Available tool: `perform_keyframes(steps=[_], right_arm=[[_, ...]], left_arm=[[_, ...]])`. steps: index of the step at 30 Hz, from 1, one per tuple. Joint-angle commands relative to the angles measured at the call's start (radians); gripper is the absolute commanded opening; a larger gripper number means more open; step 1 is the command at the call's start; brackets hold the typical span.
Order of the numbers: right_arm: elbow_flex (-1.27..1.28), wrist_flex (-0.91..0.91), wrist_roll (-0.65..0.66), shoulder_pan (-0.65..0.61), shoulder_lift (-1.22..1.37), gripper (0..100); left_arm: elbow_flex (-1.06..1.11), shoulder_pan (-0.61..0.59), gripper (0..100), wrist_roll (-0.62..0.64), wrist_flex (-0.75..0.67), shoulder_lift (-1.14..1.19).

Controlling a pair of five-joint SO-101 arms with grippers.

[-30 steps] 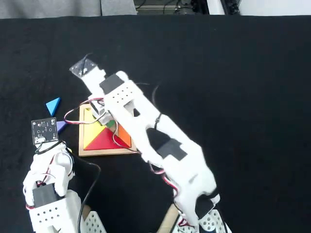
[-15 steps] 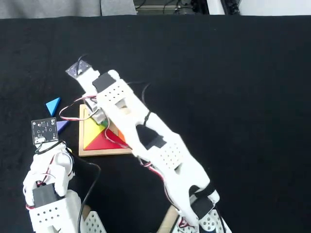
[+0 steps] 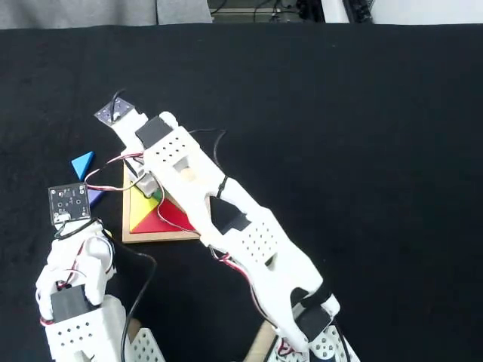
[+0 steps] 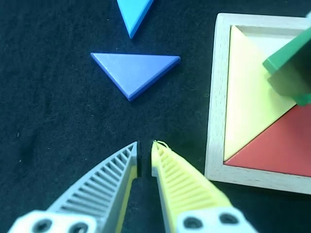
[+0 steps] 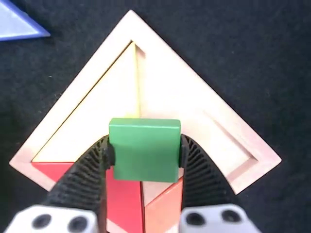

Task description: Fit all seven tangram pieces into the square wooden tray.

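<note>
Far left, the left end effector (image 4: 146, 144) hovers low over the black surface (image 3: 362, 151), its grey and yellow fingers pressed together on nothing. Just ahead of its tips lies the dark blue wooden triangle (image 4: 134, 72), flat, and beyond that the light blue wooden triangle (image 4: 133, 14), the two near but apart. Next across, the square wooden tray (image 4: 214, 121): a large yellow triangle (image 4: 252, 111) sits flat inside against its near-left corner, and a large red triangle (image 4: 277, 150) lies edge to edge beside it. Over the tray is the right end effector (image 5: 144, 145), pinching the green square wooden block (image 5: 144, 156) between black fingers, above the yellow-red seam. An unfilled corner of the tray lies beyond.
</note>
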Motion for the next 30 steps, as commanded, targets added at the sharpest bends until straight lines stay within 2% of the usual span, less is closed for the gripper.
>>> perform_keyframes(steps=[1, 8, 13, 21, 30], right_arm=[[-0.067, 0.014, -0.008, 0.037, -0.019, 3.4], [-0.067, 0.002, -0.005, 0.025, -0.019, 3.4], [-0.065, 0.002, -0.008, 0.026, -0.016, 12.9], [-0.065, 0.003, -0.003, 0.023, -0.018, 14.7], [-0.062, 0.005, -0.003, 0.018, -0.018, 27.6]], left_arm=[[-0.008, 0.001, 7, -0.008, -0.020, -0.006], [-0.008, 0.001, 7, -0.008, -0.020, -0.006], [-0.008, 0.001, 7, -0.008, -0.020, -0.006], [-0.008, 0.002, 7, -0.008, -0.020, -0.006], [-0.008, 0.004, 7, -0.008, -0.020, -0.006]])
